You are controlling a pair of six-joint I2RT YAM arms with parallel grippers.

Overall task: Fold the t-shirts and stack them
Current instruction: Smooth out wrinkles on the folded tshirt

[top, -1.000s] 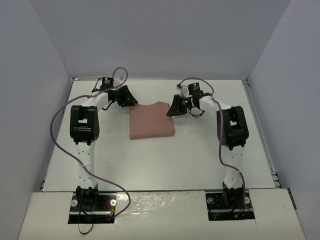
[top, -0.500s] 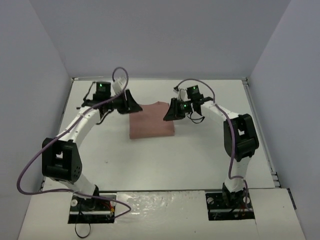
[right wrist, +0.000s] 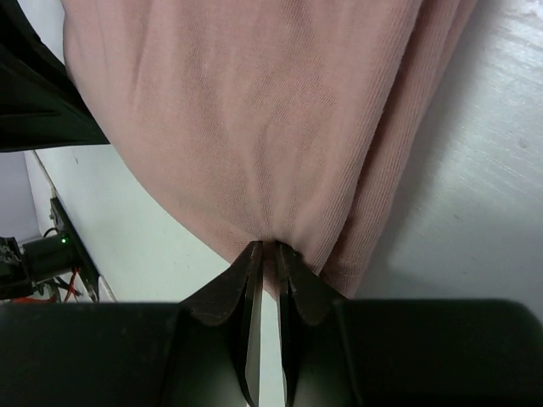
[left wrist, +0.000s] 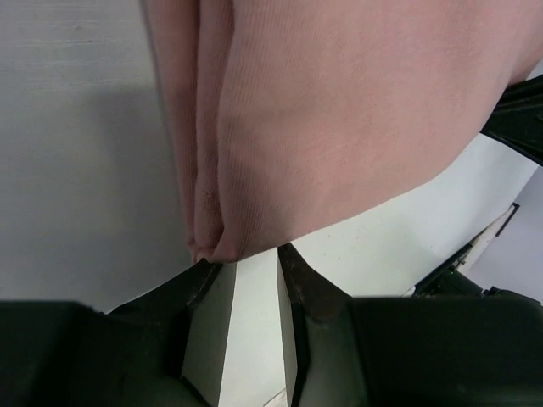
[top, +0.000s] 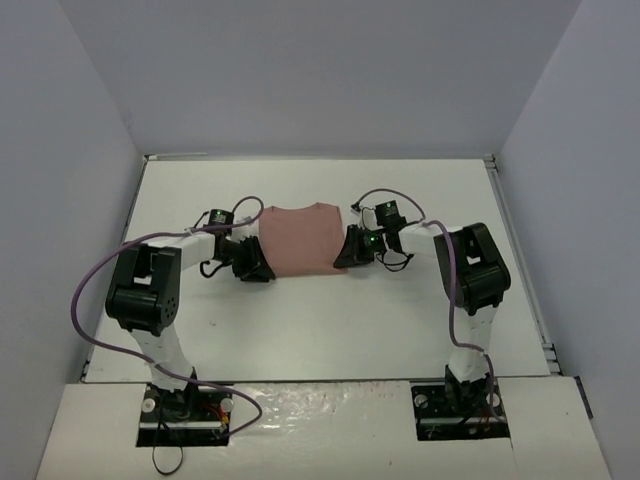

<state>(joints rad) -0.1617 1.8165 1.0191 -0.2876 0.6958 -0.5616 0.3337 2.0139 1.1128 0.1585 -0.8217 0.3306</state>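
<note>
A dusty pink t-shirt [top: 300,238] lies folded into a rectangle in the middle of the white table, neckline at the far edge. My left gripper [top: 252,264] is low at its near left corner. In the left wrist view the fingers [left wrist: 246,254] stand apart with bare table between them, and the folded corner of the t-shirt [left wrist: 339,110] just meets their tips. My right gripper [top: 348,250] is at the near right corner. Its jaws [right wrist: 270,248] are pinched on a bunched fold of the t-shirt [right wrist: 254,110].
The white table [top: 420,320] is boxed in by grey walls on the left, right and back. Purple cables [top: 90,290] loop off both arms. Each arm's elbow juts out sideways near the table's middle depth.
Both grippers have come down from the shirt's far corners to its near corners. The right jaws have closed on cloth and the left jaws have narrowed.
</note>
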